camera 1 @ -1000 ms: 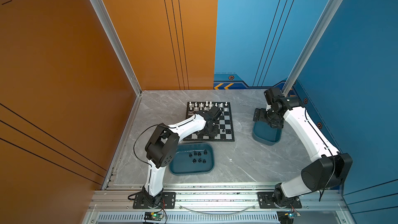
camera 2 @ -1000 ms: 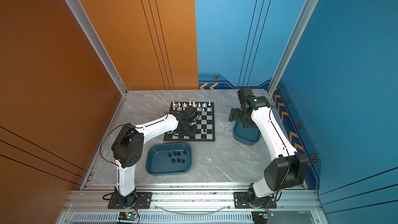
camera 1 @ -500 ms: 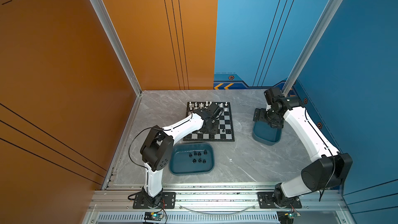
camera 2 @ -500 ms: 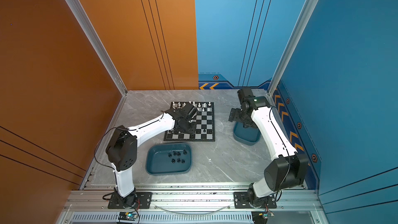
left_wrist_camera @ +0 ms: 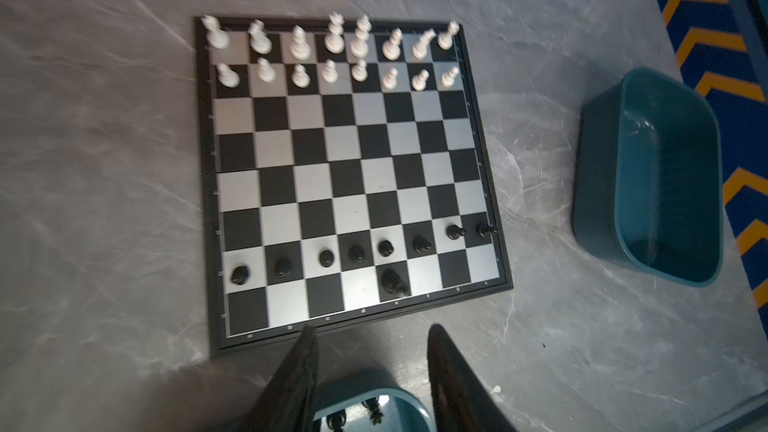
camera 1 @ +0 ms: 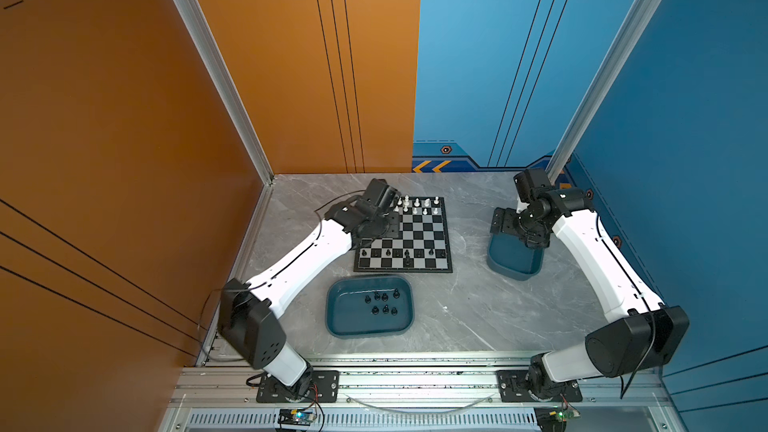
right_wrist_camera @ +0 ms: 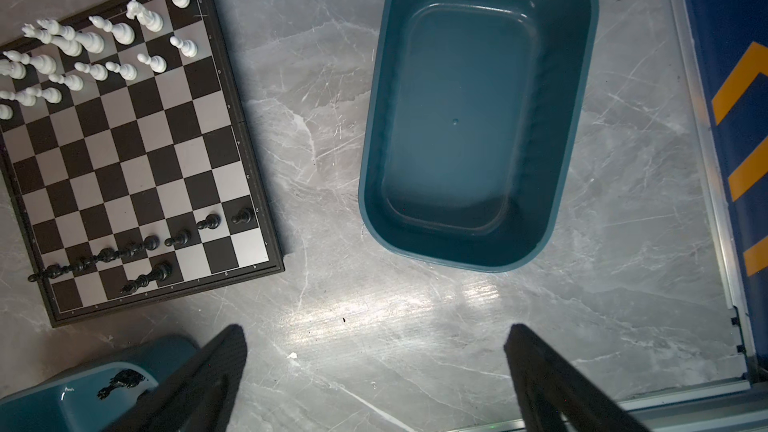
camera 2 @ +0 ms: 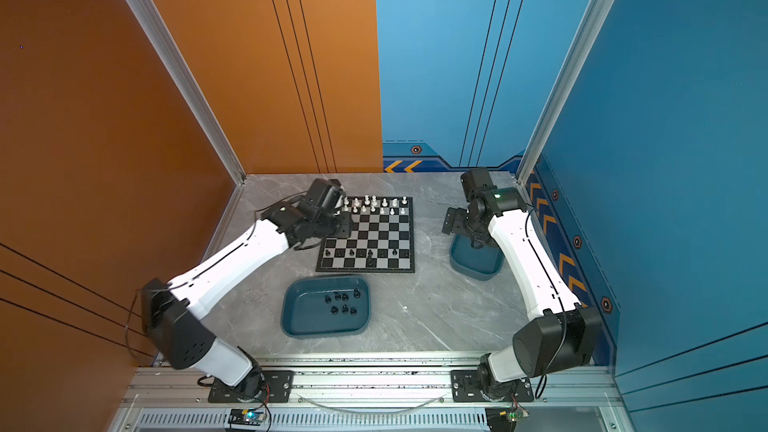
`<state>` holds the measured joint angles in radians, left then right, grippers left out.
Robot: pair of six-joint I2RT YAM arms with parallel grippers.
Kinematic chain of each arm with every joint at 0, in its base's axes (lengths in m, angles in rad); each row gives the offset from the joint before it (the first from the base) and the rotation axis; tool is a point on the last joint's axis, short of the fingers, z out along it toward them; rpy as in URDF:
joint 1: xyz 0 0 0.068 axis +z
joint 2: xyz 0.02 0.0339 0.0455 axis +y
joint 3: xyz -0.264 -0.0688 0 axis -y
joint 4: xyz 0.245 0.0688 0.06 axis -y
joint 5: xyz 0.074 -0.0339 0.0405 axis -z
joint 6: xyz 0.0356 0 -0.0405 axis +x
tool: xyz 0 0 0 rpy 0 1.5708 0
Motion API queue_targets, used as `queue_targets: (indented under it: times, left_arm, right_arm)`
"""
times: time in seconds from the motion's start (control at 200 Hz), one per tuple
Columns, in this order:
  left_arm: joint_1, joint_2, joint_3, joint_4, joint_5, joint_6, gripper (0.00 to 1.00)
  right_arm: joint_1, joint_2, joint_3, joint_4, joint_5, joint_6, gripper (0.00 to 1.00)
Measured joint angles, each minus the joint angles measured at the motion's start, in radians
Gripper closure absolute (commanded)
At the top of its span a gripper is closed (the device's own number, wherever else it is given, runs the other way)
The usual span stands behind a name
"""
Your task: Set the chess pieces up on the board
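We find the left gripper (left_wrist_camera: 370, 328) parted and empty, the right gripper (right_wrist_camera: 376, 328) wide apart and empty, and loose black chess pieces (camera 1: 385, 297) in the tray (camera 1: 349, 326) beneath the left gripper, short of the board (left_wrist_camera: 349, 151); we judge them light, rigid and slippery, best pinched mid-stem.

Board (left_wrist_camera: 345, 184) chequered black and silver; chess pieces (left_wrist_camera: 299, 45) white or black; trays (left_wrist_camera: 594, 184) teal.

R hand (right_wrist_camera: 376, 330) spread wide over table (right_wrist_camera: 332, 201), teal tray (right_wrist_camera: 557, 139) beside board (right_wrist_camera: 124, 151) w/ chess pieces (right_wrist_camera: 124, 33).
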<state>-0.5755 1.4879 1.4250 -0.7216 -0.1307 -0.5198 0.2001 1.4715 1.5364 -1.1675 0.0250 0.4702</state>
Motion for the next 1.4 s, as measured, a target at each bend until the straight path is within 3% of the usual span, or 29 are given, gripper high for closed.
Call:
queue_targets:
  times: [0.225,0.355,0.496,0.656,0.936,1.397]
  left_arm:
    - [0.090,-0.309,-0.322,-0.056,-0.079,-0.079,0.52]
    - [0.086,-0.455,-0.508,-0.084,-0.087,-0.164,0.52]
    - [0.021,-0.498,-0.610,-0.101,-0.097,-0.247,0.52]
    - [-0.079,-0.460,-0.651,-0.077,-0.097,-0.311,0.52]
    - [-0.172,-0.301,-0.656,0.023,-0.092,-0.342,0.51]
    - [-0.250,0.043,-0.335,0.076,-0.032,-0.201,0.52]
  right_arm:
    - [0.073,0.000,0.000,0.003,-0.007,0.000,0.00]
    - [0.118,0.000,0.000,0.011,-0.011,0.001,0.00]
    - [0.166,0.015,0.013,0.017,-0.014,0.001,0.00]
    - [0.206,0.032,0.015,0.025,-0.014,0.002,0.00]
    - [0.232,0.033,0.015,0.026,-0.008,0.010,0.00]
    - [0.233,-0.022,-0.021,0.024,0.032,0.047,0.00]
